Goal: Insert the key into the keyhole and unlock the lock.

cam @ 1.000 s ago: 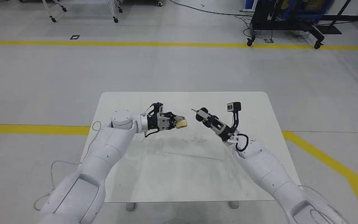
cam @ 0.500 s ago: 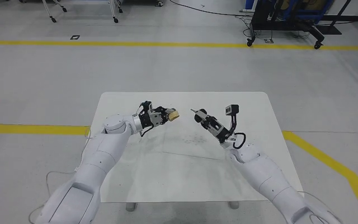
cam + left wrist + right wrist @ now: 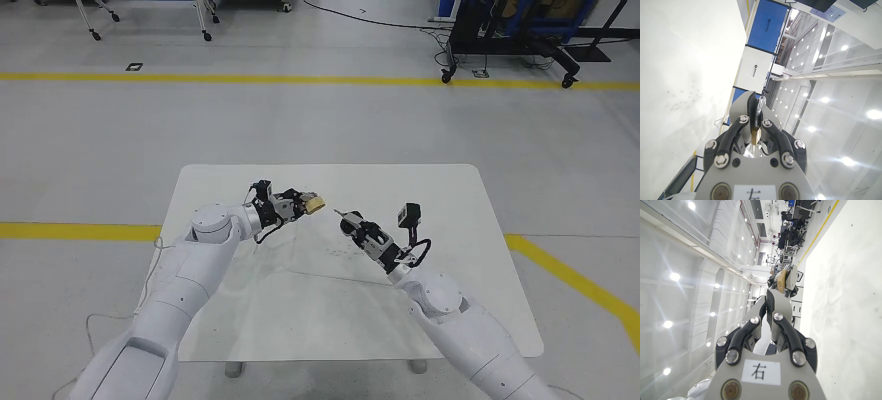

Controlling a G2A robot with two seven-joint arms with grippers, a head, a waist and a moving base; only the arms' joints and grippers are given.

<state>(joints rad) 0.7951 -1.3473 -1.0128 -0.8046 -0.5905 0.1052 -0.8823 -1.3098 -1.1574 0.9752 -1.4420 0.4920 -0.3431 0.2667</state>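
Holding state: The left gripper is fully closed on the lock. The brass body and steel loop both show between its fingers. The lock is in the air above the table, over its far half and a little left of its middle.

The right gripper is also closed and pinches the key. The key's thin blade sticks out past the fingertips. The key is above the same far half of the table, nearer the middle. It points toward the lock and does not yet touch it.

Handling: Treat the lock as small, dense and rigid. Its smooth brass faces may twist in the pads when pushed, so hold it across the flat faces and leave the keyhole end free. The keyhole itself cannot be clearly made out.

Treat the key as light, stiff and thin. It may pivot if it is pushed off-axis, so grip it by the wide head. Line the blade up before you press it in.
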